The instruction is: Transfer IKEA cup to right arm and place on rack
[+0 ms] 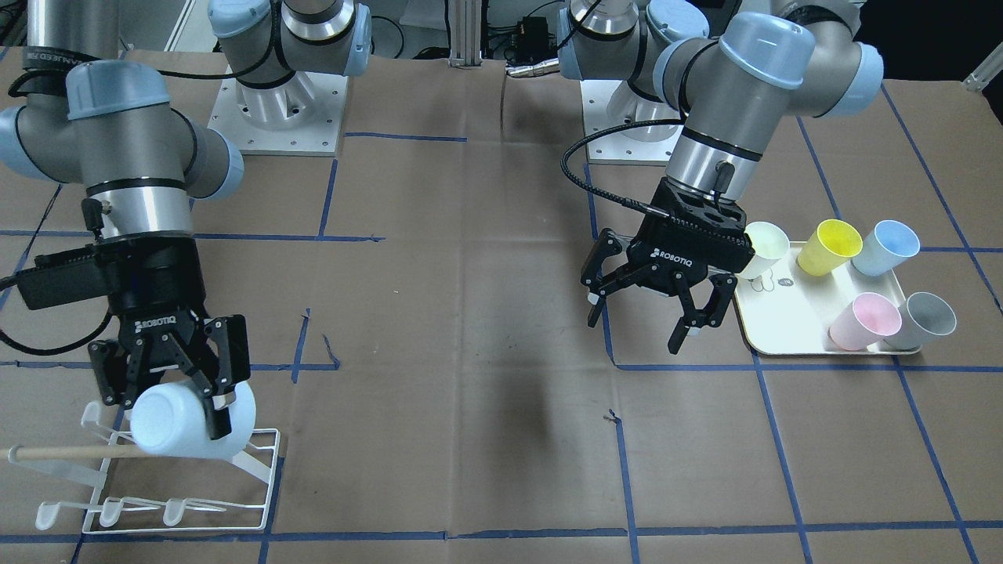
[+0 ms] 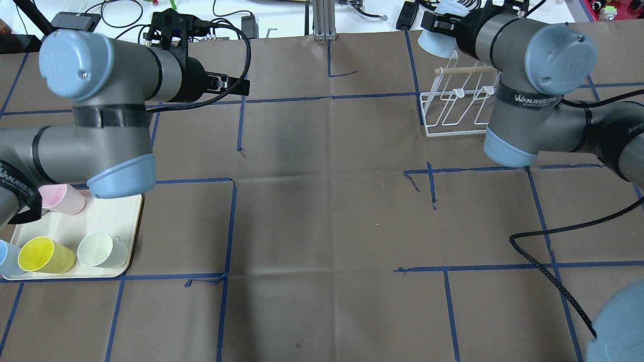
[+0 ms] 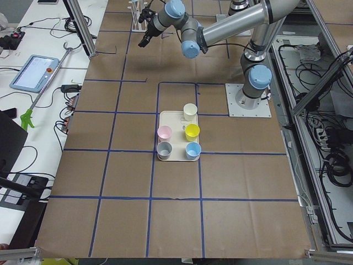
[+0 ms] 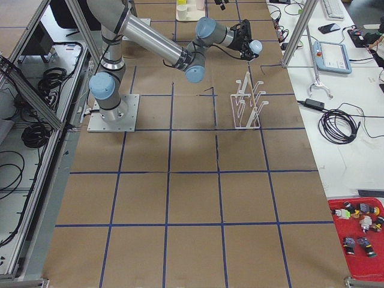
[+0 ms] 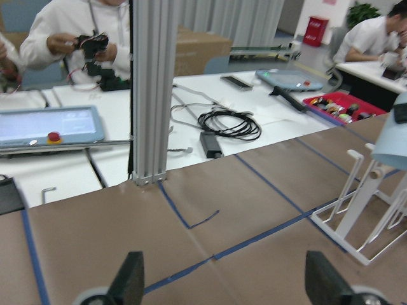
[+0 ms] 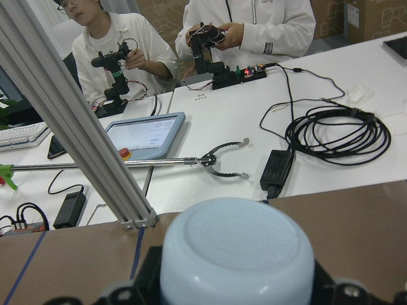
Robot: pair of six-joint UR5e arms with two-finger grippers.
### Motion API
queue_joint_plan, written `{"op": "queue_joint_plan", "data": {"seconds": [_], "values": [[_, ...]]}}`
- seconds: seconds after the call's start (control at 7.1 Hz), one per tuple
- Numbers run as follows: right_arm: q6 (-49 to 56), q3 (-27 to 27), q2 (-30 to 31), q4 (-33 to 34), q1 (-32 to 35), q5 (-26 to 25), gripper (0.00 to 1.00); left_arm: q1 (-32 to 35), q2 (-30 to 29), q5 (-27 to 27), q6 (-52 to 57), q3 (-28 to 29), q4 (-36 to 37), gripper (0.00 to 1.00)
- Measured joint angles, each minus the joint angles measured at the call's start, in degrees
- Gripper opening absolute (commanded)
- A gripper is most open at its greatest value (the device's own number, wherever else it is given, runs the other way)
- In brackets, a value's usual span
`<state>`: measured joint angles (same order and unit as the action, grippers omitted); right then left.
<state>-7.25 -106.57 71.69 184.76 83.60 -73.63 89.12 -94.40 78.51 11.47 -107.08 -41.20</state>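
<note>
My right gripper (image 1: 168, 395) is shut on a pale blue-white cup (image 1: 168, 429). It holds the cup on its side, just above the white wire rack (image 1: 184, 501) and next to the rack's wooden dowel (image 1: 66, 452). In the right wrist view the cup's base (image 6: 235, 254) fills the space between the fingers. The overhead view shows the cup (image 2: 436, 39) beyond the rack (image 2: 455, 114). My left gripper (image 1: 642, 321) is open and empty, hovering beside the cream tray (image 1: 791, 317). Its spread fingertips (image 5: 130, 279) show in the left wrist view, with the rack (image 5: 362, 203) at the right.
The tray holds several upright cups: pale green (image 1: 764, 247), yellow (image 1: 827, 244), blue (image 1: 885, 247), pink (image 1: 862, 321) and grey (image 1: 925, 319). An aluminium post (image 5: 149, 89) stands at the table's far edge. Brown paper with blue tape lines covers the table.
</note>
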Motion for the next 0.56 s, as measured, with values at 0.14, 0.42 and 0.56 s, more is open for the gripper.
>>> {"op": "queue_joint_plan", "data": {"seconds": [0.14,0.42,0.56], "values": [[4.15,2.32,-2.65,1.42,-0.94,-0.19,0.20,0.59,0.69,4.59,-1.96,4.49,-14.05,0.99],[11.13,6.33,-7.46,4.55,-2.39,-0.39,0.20,0.84,1.73,8.82,-4.54,12.18,-36.01,0.99],[13.68,7.94,-9.67,5.86,-2.89,-0.43,0.20,0.82,2.26,9.38,-4.86,14.57,-42.87,0.99]]}}
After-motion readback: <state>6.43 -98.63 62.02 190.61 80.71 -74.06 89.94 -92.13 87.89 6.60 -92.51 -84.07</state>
